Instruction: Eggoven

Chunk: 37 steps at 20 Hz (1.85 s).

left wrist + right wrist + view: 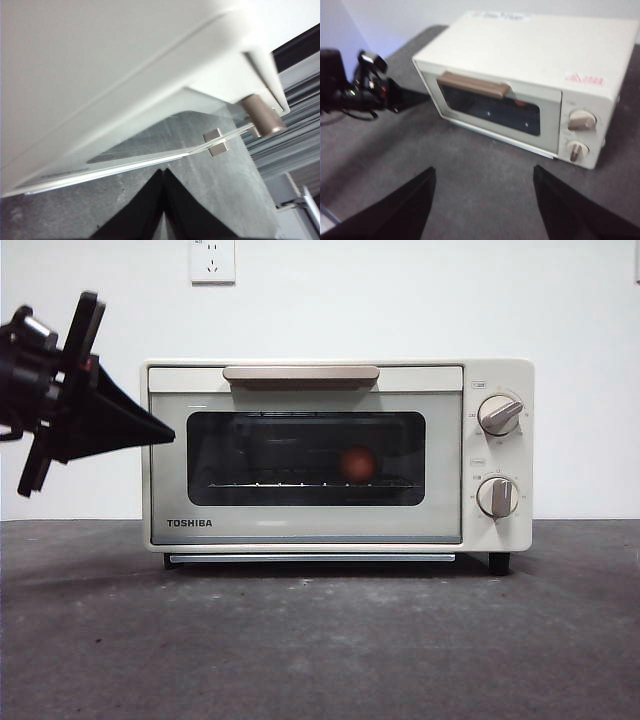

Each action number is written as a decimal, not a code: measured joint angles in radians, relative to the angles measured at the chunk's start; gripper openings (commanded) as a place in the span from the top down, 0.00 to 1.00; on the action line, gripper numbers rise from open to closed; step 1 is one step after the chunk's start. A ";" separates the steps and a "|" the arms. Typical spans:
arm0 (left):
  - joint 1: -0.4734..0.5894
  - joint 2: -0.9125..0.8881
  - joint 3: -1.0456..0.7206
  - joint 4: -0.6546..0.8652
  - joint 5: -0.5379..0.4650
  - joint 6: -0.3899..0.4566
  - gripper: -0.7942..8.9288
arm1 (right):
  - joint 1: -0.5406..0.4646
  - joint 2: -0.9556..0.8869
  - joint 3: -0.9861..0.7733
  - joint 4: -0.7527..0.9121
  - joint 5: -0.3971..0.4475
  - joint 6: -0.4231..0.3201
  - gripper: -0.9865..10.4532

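Note:
The cream TOSHIBA oven (300,530) stands mid-table with its door closed. Through the dark window the reddish-brown egg (357,463) shows on the wire rack, right of centre; the right wrist view catches it as a faint reddish egg (520,103). My left gripper (170,435) is shut and empty, its tip close by the oven's front left corner, below the beige handle (300,373). In its own view the left gripper (164,172) points at the door's edge. My right gripper (483,169) hangs open and empty, high in front of the oven (520,50).
Two knobs (499,414) (497,497) sit on the oven's right panel. The grey tabletop (320,640) stretches in front. A white wall with a socket (212,260) stands behind. The left arm (365,92) occupies the space left of the oven.

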 measured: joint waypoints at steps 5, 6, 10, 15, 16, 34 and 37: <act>-0.066 -0.183 0.000 -0.229 -0.134 0.101 0.91 | 0.000 0.002 0.000 -0.055 0.000 0.000 0.66; -0.078 -0.220 0.000 -0.282 -0.164 0.126 0.91 | 0.000 0.004 0.000 -0.060 0.000 0.000 0.66; -0.134 -0.374 0.000 -0.497 -0.288 0.229 0.91 | 0.000 0.017 -0.003 -0.069 0.000 0.000 0.70; -0.184 -0.547 0.000 -0.645 -0.376 0.291 0.91 | 0.000 0.019 -0.095 0.025 0.000 0.000 0.84; -0.189 -0.579 0.000 -0.660 -0.384 0.294 0.91 | 0.000 0.019 -0.130 0.055 0.000 0.000 0.88; -0.190 -0.836 0.000 -0.820 -0.442 0.423 0.91 | 0.000 0.025 -0.629 0.872 0.031 -0.150 0.91; -0.190 -0.837 0.000 -0.829 -0.442 0.426 0.91 | 0.000 0.023 -0.629 0.898 0.094 -0.168 0.91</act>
